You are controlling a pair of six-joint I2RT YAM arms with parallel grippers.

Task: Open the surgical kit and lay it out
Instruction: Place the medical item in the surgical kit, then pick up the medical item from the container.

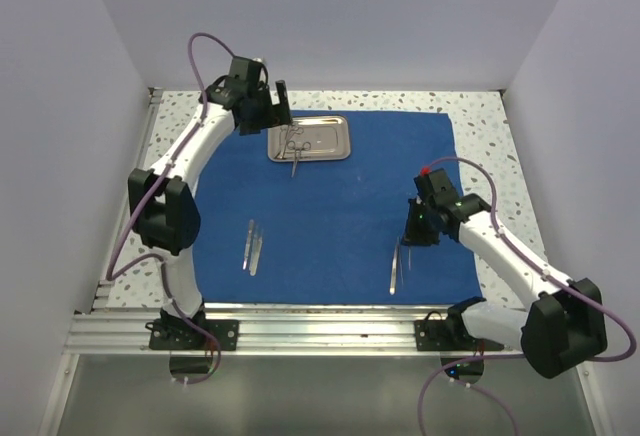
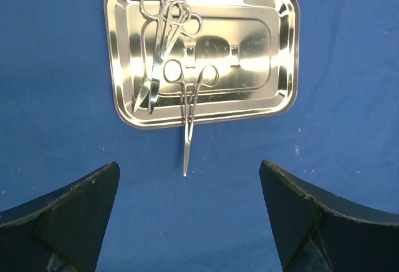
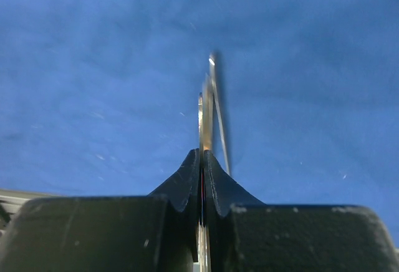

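Laying instruments out on the blue cloth [image 1: 340, 196] spread over the worktop [image 1: 490, 126]. Clamping tweezers [image 3: 209, 110] in the right fingers [image 3: 187, 178] by the cloth's near right corner; holding left fingers [image 2: 75, 203] wide apart above the tray [image 2: 283, 47] of forceps [image 2: 190, 106] at the far edge. Likely next: lowering tweezers flat, releasing
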